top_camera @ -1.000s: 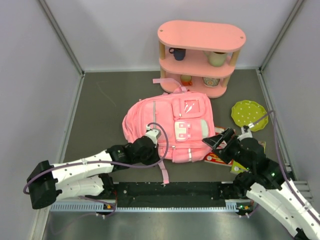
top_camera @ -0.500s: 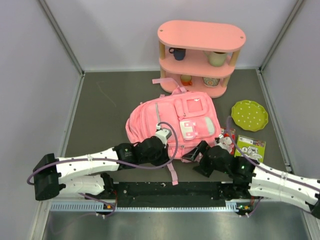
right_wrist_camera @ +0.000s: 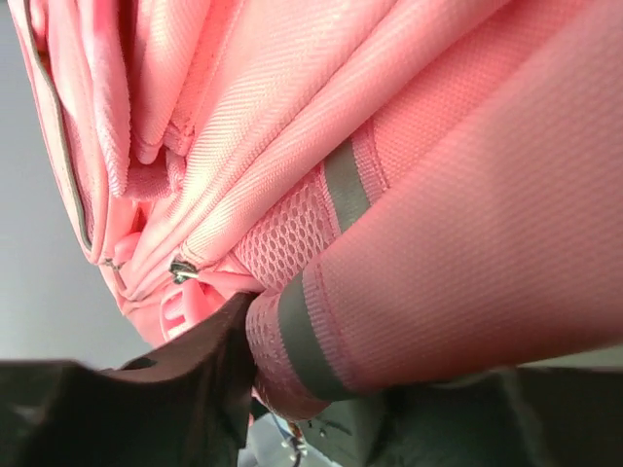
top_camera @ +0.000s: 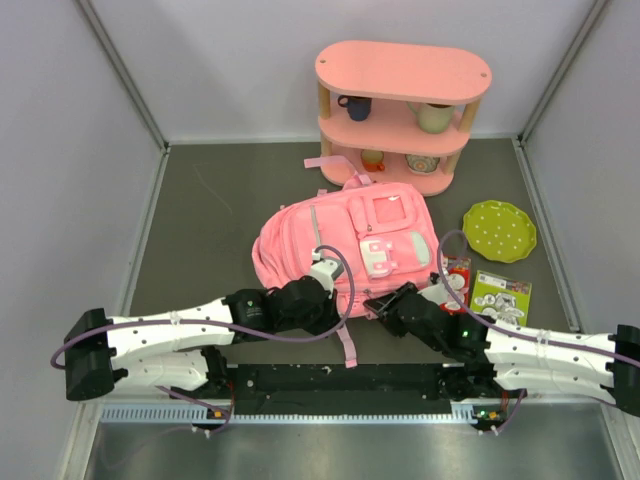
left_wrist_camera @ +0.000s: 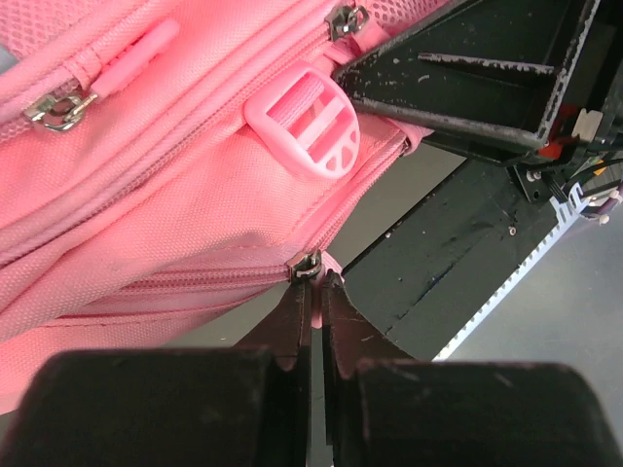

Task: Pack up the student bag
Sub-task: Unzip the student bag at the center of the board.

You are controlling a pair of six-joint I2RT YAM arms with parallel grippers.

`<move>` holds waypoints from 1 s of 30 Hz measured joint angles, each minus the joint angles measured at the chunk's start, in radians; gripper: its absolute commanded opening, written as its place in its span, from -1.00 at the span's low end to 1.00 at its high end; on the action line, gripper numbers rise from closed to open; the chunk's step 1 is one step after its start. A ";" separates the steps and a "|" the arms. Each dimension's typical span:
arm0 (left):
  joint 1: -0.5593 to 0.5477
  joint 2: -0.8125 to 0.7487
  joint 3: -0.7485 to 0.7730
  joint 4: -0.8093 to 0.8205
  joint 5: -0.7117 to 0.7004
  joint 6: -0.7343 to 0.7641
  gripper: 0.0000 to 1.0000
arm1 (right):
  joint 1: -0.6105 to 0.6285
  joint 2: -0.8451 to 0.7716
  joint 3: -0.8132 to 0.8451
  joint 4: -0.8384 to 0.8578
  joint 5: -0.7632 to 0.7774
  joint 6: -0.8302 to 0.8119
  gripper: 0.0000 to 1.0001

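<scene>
The student bag (top_camera: pixel 345 235), a soft pink backpack, lies front up mid-table. My left gripper (top_camera: pixel 335 290) is at its near edge. In the left wrist view that gripper (left_wrist_camera: pixel 316 292) is shut on the pink zipper pull just below the metal slider (left_wrist_camera: pixel 309 264), under a pink buckle (left_wrist_camera: pixel 304 131). My right gripper (top_camera: pixel 378 300) is at the same near edge, just to the right. In the right wrist view a thick fold of the bag (right_wrist_camera: pixel 389 146) with a grey stripe (right_wrist_camera: pixel 302 341) fills the right gripper (right_wrist_camera: pixel 321 375), pressed against its left finger (right_wrist_camera: pixel 209 370).
A rigid pink three-tier shelf (top_camera: pixel 405 70) with cups stands behind the bag. To the bag's right, a green dotted plate (top_camera: pixel 498 230) lies on the table. A green card (top_camera: pixel 500 295) and a red packet (top_camera: pixel 458 272) lie near the right arm. Grey walls enclose the table.
My right arm swung in from the bag's right side to its near edge, and its jaws closed on the fabric. The bag shifted and turned slightly. The left gripper kept its hold.
</scene>
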 measured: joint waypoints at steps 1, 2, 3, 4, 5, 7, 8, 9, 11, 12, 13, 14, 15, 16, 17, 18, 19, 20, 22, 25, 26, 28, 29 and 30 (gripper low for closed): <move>-0.002 -0.005 0.000 0.000 -0.002 0.000 -1.00 | 0.002 0.001 0.000 0.006 0.016 0.002 -1.00; -0.003 -0.008 0.000 0.000 -0.004 0.000 -1.00 | 0.002 0.002 0.000 0.014 0.031 0.002 -1.00; -0.006 -0.009 0.000 -0.001 -0.005 0.000 -1.00 | 0.002 0.003 0.000 0.024 0.039 -0.001 -1.00; -0.011 -0.012 0.000 -0.003 -0.008 0.000 -1.00 | 0.002 0.003 0.000 0.033 0.047 -0.014 -1.00; -0.017 -0.016 0.000 -0.008 -0.013 0.000 -1.00 | 0.003 0.003 0.000 0.038 0.047 -0.034 -1.00; -0.029 -0.030 0.000 -0.021 -0.023 0.000 -1.00 | 0.005 0.002 0.020 0.029 0.045 -0.113 -1.00; -0.037 -0.043 0.000 -0.032 -0.028 0.000 -1.00 | 0.005 0.001 0.042 0.013 0.043 -0.160 -1.00; -0.042 -0.056 0.000 -0.039 -0.032 0.000 -1.00 | 0.006 0.000 0.073 -0.011 0.043 -0.216 -1.00; -0.049 -0.100 0.000 -0.053 -0.045 -0.007 -1.00 | 0.007 -0.003 0.146 -0.050 0.046 -0.348 -1.00; -0.051 -0.127 0.000 -0.059 -0.051 -0.011 -1.00 | 0.008 -0.010 0.172 -0.056 0.046 -0.398 -1.00; -0.054 -0.148 0.000 -0.061 -0.053 -0.014 -1.00 | 0.008 -0.014 0.194 -0.058 0.045 -0.444 -1.00; -0.059 -0.173 0.000 -0.061 -0.057 -0.019 -1.00 | 0.006 -0.018 0.219 -0.061 0.040 -0.497 -1.00; -0.066 -0.194 0.000 -0.062 -0.060 -0.023 -1.00 | 0.002 -0.018 0.246 -0.064 0.028 -0.551 -1.00; -0.072 -0.211 -0.001 -0.062 -0.062 -0.026 -1.00 | -0.003 -0.015 0.267 -0.068 0.011 -0.591 -1.00; -0.076 -0.222 -0.002 -0.060 -0.065 -0.030 -1.00 | -0.014 -0.009 0.283 -0.071 -0.007 -0.623 -1.00; -0.081 -0.224 -0.002 -0.059 -0.069 -0.031 -1.00 | -0.027 0.001 0.291 -0.072 -0.025 -0.642 -1.00; -0.082 -0.220 -0.002 -0.058 -0.075 -0.032 -1.00 | -0.047 0.017 0.299 -0.072 -0.051 -0.661 -1.00; -0.082 -0.211 -0.002 -0.058 -0.079 -0.032 -1.00 | -0.074 0.035 0.302 -0.073 -0.081 -0.676 -1.00; -0.082 -0.178 -0.002 -0.053 -0.093 -0.029 -1.00 | -0.136 0.069 0.304 -0.076 -0.145 -0.698 -1.00; -0.082 -0.127 -0.002 -0.047 -0.111 -0.029 -1.00 | -0.245 0.114 0.309 -0.086 -0.243 -0.743 -1.00; -0.082 -0.120 -0.004 -0.047 -0.113 -0.029 -1.00 | -0.281 0.126 0.312 -0.094 -0.270 -0.758 -1.00; -0.082 -0.117 -0.016 -0.044 -0.118 -0.035 -1.00 | -0.364 0.161 0.328 -0.109 -0.328 -0.793 -1.00; -0.082 -0.119 -0.023 -0.045 -0.119 -0.041 -1.00 | -0.392 0.177 0.334 -0.113 -0.346 -0.806 -1.00; -0.082 -0.124 -0.035 -0.045 -0.122 -0.047 -1.00 | -0.425 0.197 0.343 -0.118 -0.372 -0.821 -1.00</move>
